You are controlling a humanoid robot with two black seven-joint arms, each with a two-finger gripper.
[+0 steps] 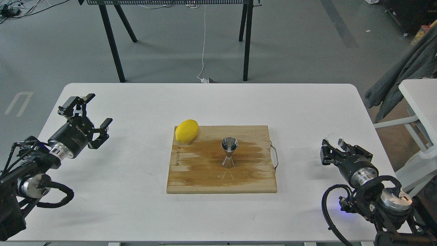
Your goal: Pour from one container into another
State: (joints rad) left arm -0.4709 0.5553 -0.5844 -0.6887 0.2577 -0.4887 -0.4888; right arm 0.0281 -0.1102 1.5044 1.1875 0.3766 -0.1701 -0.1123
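My right fingers (333, 145) clasped the glass cup (334, 139) (tilted), left fingers (91, 118) spread wide, jigger (229, 152) upright on the board (191, 171).

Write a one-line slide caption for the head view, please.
Right gripper holds glass cup beside cutting board with upright jigger and lemon.

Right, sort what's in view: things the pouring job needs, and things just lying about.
Needed for the pour:
- small clear glass cup, held in the right gripper
- steel jigger, upright on the cutting board

Just lying about:
- lemon at the board's far left corner
- left gripper, open and empty
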